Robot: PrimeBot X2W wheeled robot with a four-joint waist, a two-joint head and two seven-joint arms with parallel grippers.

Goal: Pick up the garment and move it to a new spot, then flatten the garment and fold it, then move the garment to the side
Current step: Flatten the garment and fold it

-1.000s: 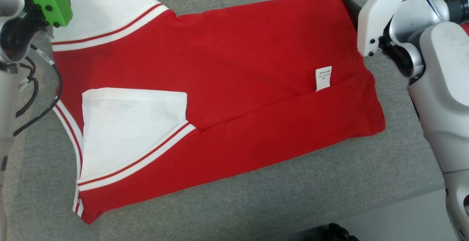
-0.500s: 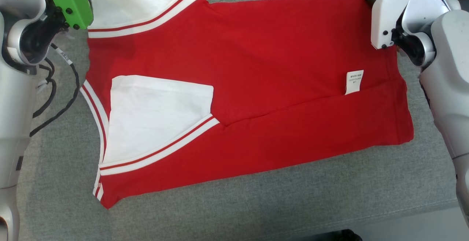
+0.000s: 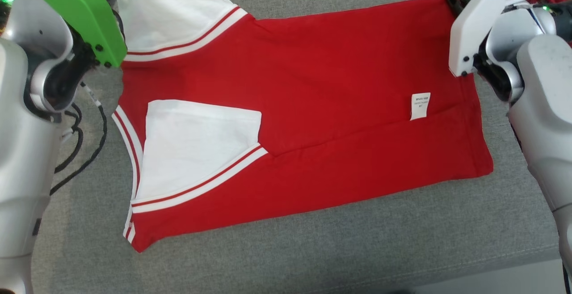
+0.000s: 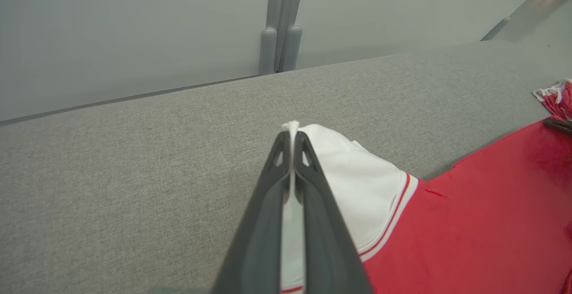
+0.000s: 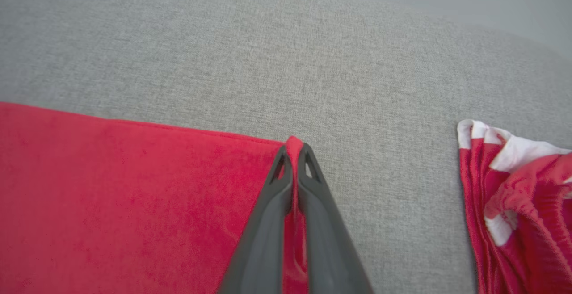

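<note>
Garment [image 3: 313, 106] flat on the grey desk [image 3: 357, 249], half folded, pinched at two corners.
Soft, light cloth should sag: left tool [image 4: 292, 140] clamps the white sleeve [image 4: 357, 182] well apart from the label [image 3: 419, 106], right tool [image 5: 294, 151] clamps the hem corner near the label.

Illegible print on garment [image 3: 321, 75] label [image 3: 419, 105]

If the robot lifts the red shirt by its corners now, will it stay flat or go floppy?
Probably floppy: the red shirt is thin cloth, pinched into little folds by the right gripper and the left gripper. Its middle would likely sag between them. It looks light, and the folded-in white sleeve may flop open.
</note>
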